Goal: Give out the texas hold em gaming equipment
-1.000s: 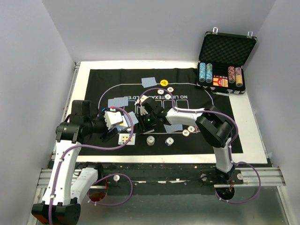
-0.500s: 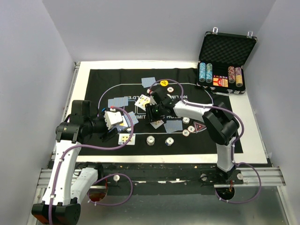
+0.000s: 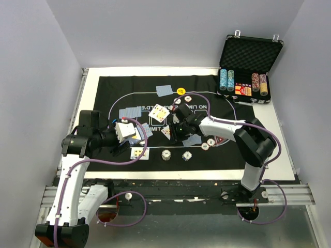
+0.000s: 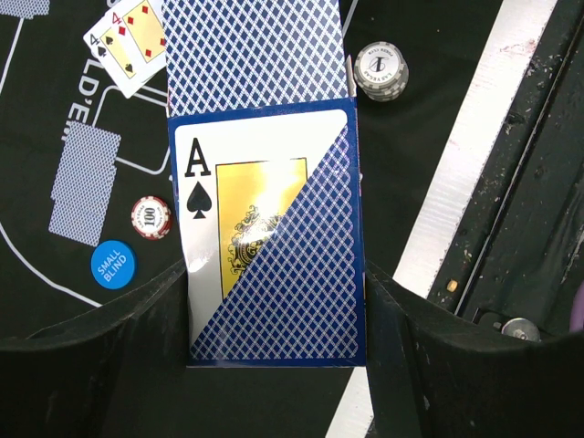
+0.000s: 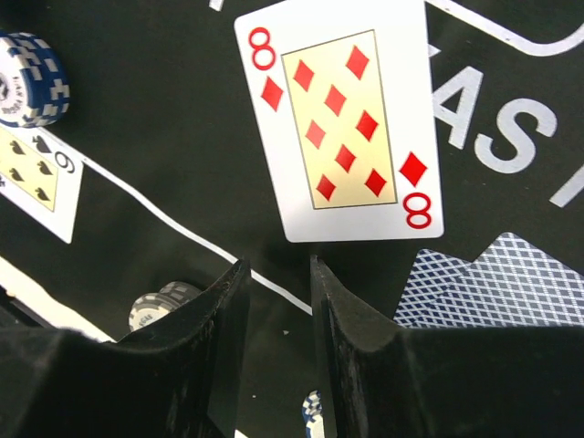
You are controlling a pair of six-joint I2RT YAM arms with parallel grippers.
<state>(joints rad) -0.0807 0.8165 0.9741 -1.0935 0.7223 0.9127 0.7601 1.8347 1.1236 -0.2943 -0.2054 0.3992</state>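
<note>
My left gripper [image 4: 274,287] [image 3: 126,133] is shut on the deck box [image 4: 274,246], which has an ace of spades on its face; blue-backed cards [image 4: 255,55] stick out of its top. My right gripper [image 5: 278,265] [image 3: 174,129] hovers low over the black mat [image 3: 119,85], jaws narrowly open and empty. An eight of diamonds [image 5: 342,119] [image 3: 166,132] lies face up just past its fingertips. More face-up cards [image 3: 159,112] lie near the mat's middle, one a four of diamonds [image 4: 128,41]. Chip stacks [image 3: 166,154] [image 3: 187,154] stand near the front.
An open black case [image 3: 251,62] with rows of chips stands at the back right. Face-down cards [image 3: 164,90] [image 3: 130,112] [image 3: 191,139], a yellow button [image 3: 180,91], a blue small-blind button [image 4: 113,265] and single chips [image 3: 205,145] dot the mat. A six of spades [image 5: 32,178] lies by a blue stack [image 5: 27,78].
The right arm has swung its elbow to the right and its gripper has shifted right. Face-up cards now show at the mat's middle. The left arm has not moved.
</note>
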